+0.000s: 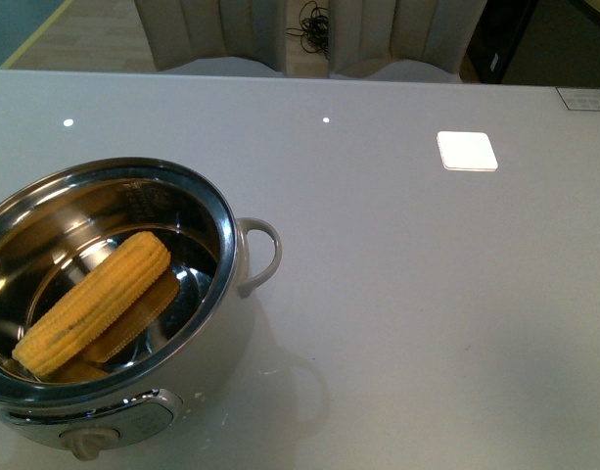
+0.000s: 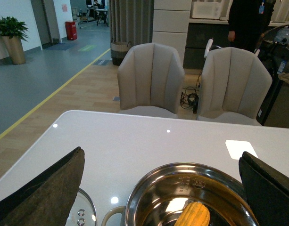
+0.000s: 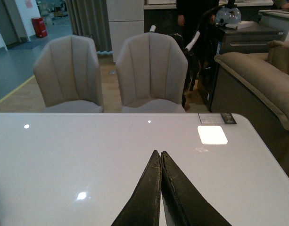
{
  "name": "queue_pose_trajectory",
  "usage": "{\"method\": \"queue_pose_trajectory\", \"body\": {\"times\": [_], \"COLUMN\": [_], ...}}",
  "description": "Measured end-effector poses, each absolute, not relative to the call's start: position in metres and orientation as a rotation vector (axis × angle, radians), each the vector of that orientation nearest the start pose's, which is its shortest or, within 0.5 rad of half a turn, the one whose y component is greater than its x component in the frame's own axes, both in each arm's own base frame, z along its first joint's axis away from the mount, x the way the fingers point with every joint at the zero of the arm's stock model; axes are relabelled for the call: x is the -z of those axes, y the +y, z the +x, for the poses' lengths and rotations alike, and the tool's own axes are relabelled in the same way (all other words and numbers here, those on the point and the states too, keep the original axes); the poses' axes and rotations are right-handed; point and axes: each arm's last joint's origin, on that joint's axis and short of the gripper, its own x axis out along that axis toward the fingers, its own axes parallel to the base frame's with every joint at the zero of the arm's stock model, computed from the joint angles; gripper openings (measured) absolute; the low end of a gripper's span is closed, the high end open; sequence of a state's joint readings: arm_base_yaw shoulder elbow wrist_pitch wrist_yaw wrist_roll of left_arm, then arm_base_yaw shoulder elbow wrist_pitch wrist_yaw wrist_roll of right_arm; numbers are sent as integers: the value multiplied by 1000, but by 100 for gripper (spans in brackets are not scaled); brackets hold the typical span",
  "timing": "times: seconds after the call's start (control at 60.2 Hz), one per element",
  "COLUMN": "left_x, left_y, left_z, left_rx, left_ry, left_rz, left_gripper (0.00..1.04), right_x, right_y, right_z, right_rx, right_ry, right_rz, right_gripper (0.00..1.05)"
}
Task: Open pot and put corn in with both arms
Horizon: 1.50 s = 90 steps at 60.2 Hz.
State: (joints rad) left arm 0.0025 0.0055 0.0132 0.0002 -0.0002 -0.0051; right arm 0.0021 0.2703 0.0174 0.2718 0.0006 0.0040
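The pot (image 1: 109,294) sits at the near left corner of my worktop (image 1: 397,294), open, its steel rim and inner wall bright. The corn (image 1: 92,304) lies inside it on the bottom, slanted, its blunt end toward the far side of the pot and its tapered end toward the near left wall; it mirrors in the steel beside it. The loop handle (image 1: 263,253) sticks out of the pot's right side, and the knob (image 1: 89,443) faces the near edge. From my left wrist I look down over the pot (image 2: 191,197) with the corn's end (image 2: 193,214) showing inside. My left pincer (image 2: 163,188) stands wide, one finger (image 2: 50,188) on each side of that view, holding nothing. By the pot, toward the worktop's left edge, part of the glass lid (image 2: 83,212) lies flat on the worktop. My right pincer (image 3: 161,188) is closed, the two fingers (image 3: 146,193) pressed together along their length with nothing between them, above bare worktop (image 3: 64,160). A white square patch (image 1: 467,151) shows on the worktop toward the far right corner. Two pale chairs (image 2: 151,77) stand beyond the far edge.
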Motion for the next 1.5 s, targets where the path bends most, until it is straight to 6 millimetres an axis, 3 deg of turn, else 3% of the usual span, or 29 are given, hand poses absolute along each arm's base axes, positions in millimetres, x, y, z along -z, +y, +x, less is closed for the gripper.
{"method": "queue_pose_trajectory", "body": {"times": [0.748,1.262,1.495], "left_x": [-168,-168,-168], "left_y": [0,0,0], "left_z": [97,97,97], "left_rx": [-3,-3,-3], "left_ry": [-8,-8,-8], "left_rz": [-5,-5,-5], "left_gripper": [98,98,98], "right_x": [-169,-169,-169], "right_y": [0,0,0], "right_z": [97,97,97], "right_rx": [-1,-1,-1], "right_ry": [-13,-13,-13], "right_rz": [4,3,3], "right_gripper": [2,97,96]}}
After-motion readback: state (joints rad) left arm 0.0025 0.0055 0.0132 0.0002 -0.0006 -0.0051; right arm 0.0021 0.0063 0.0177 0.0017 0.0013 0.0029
